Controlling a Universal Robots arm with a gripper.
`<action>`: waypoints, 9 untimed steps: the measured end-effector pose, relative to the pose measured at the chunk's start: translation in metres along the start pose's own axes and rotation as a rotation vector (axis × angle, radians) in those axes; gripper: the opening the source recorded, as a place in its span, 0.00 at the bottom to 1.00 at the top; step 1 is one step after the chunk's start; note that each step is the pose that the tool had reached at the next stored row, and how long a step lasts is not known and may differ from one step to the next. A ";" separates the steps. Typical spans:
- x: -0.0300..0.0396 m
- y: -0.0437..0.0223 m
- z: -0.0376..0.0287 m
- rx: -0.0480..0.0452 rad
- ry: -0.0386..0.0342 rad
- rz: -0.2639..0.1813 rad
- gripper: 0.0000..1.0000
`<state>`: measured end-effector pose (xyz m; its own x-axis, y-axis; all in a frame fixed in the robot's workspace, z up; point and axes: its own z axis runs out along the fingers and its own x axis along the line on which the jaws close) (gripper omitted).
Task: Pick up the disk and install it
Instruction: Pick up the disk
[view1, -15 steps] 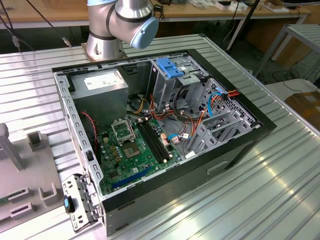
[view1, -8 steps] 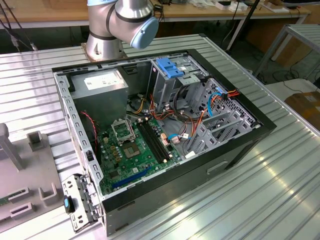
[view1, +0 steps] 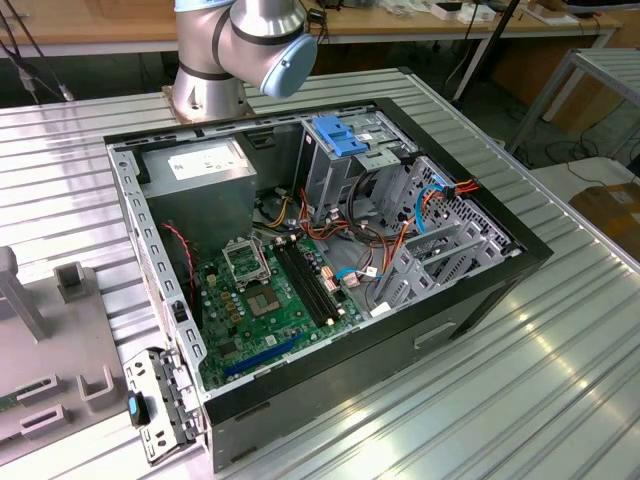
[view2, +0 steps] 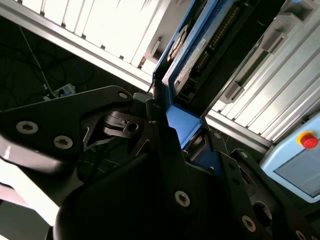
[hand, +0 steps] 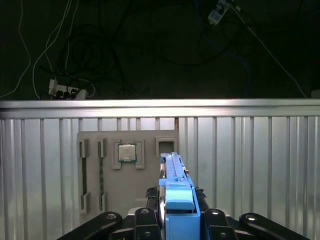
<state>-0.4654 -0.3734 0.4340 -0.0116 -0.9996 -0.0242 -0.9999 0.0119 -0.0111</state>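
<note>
This is a robotics lab. An open computer case (view1: 450, 325) lies on a ribbed aluminium table (view1: 540, 380). A robot arm's base (view1: 205, 90) stands just behind the case, a grey fixture plate (view1: 50, 350) lies beside it, and wooden workbenches (view1: 100, 25) stand beyond it.

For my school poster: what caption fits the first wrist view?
The gripper holds the disk over the ribbed metal table, beside a grey tray.

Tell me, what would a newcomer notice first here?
Most striking is the open computer case lying on the ribbed metal table in the exterior view, its green motherboard exposed, the arm's base beyond it. In the first wrist view the gripper is shut on the disk, held edge-on with its bright blue rail showing; a grey fixture plate carrying a processor chip lies beyond.
</note>
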 end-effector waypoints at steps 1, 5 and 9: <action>0.0000 0.0000 -0.0014 0.0000 0.0000 0.000 0.37; -0.0001 -0.0001 -0.0062 -0.0006 0.0001 0.000 0.37; -0.0002 -0.0001 -0.0107 -0.0007 -0.0003 0.000 0.37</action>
<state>-0.4653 -0.3734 0.4447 -0.0116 -0.9996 -0.0244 -0.9999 0.0118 -0.0104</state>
